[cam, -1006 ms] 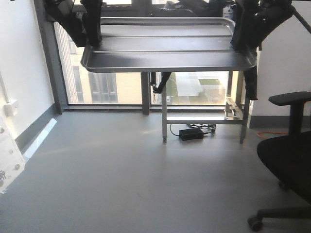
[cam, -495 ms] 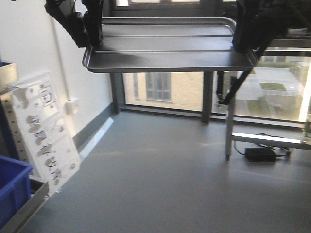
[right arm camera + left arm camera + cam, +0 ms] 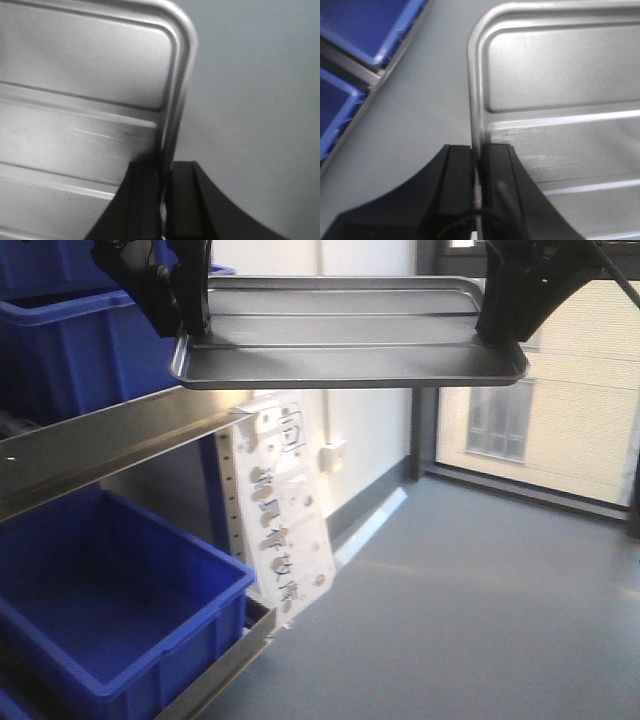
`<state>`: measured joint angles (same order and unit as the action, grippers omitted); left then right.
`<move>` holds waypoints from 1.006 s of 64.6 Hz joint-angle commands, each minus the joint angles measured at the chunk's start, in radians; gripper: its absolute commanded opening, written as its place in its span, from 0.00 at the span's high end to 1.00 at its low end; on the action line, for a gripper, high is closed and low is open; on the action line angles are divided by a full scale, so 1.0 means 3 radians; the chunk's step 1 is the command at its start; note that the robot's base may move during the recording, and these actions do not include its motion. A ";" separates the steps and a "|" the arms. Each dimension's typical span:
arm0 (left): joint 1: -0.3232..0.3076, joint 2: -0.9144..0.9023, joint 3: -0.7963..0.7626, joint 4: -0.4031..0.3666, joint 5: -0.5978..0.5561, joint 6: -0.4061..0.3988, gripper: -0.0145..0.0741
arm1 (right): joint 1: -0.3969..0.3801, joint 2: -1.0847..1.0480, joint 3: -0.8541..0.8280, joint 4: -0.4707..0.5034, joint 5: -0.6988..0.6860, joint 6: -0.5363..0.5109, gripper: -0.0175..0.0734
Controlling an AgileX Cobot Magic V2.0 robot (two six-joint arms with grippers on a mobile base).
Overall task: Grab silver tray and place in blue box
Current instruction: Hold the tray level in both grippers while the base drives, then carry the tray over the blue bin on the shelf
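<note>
The silver tray point(image 3: 345, 350) hangs level in the air at the top of the front view, held by both grippers. My left gripper point(image 3: 190, 330) is shut on its left rim; in the left wrist view point(image 3: 477, 160) the jaws pinch the rim of the tray point(image 3: 560, 90). My right gripper point(image 3: 497, 328) is shut on the right rim; in the right wrist view point(image 3: 164, 172) the jaws clamp the rim of the tray point(image 3: 80, 100). A blue box point(image 3: 110, 600) sits open on a low shelf at the lower left, below and left of the tray.
Another blue crate point(image 3: 80, 325) stands on an upper metal shelf point(image 3: 110, 445) at the left. A white perforated panel point(image 3: 275, 510) leans by the shelving. Grey floor point(image 3: 480, 620) and a window point(image 3: 570, 390) lie to the right. Blue crates point(image 3: 365, 25) also show below in the left wrist view.
The view has swung left: the table, chair and window slid out to the right, and the shelving with blue crates came in. The tray stays held between both grippers.
</note>
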<state>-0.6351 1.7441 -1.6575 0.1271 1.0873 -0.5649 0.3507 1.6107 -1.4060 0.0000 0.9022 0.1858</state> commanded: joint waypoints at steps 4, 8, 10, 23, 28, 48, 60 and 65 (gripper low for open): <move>-0.0025 -0.0176 -0.0126 -0.0126 -0.0262 -0.0029 0.83 | 0.0034 -0.0155 -0.0127 0.0160 -0.0181 -0.0059 0.75; -0.0025 -0.0176 -0.0126 -0.0126 -0.0262 -0.0029 0.83 | 0.0034 -0.0155 -0.0127 0.0160 -0.0181 -0.0059 0.75; -0.0025 -0.0176 -0.0126 -0.0126 -0.0262 -0.0029 0.83 | 0.0034 -0.0155 -0.0127 0.0160 -0.0181 -0.0059 0.75; -0.0025 -0.0176 -0.0126 -0.0126 -0.0262 -0.0029 0.83 | 0.0034 -0.0155 -0.0127 0.0160 -0.0181 -0.0059 0.75; -0.0025 -0.0176 -0.0126 -0.0126 -0.0262 -0.0029 0.83 | 0.0034 -0.0155 -0.0127 0.0160 -0.0181 -0.0059 0.75; -0.0025 -0.0176 -0.0126 -0.0126 -0.0262 -0.0029 0.83 | 0.0034 -0.0155 -0.0127 0.0160 -0.0181 -0.0059 0.75; -0.0025 -0.0176 -0.0126 -0.0126 -0.0262 -0.0029 0.83 | 0.0034 -0.0155 -0.0127 0.0160 -0.0181 -0.0059 0.75; -0.0025 -0.0176 -0.0126 -0.0126 -0.0262 -0.0029 0.83 | 0.0034 -0.0155 -0.0127 0.0160 -0.0181 -0.0059 0.75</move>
<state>-0.6333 1.7441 -1.6575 0.1271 1.0873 -0.5649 0.3507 1.6107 -1.4060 0.0000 0.9004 0.1858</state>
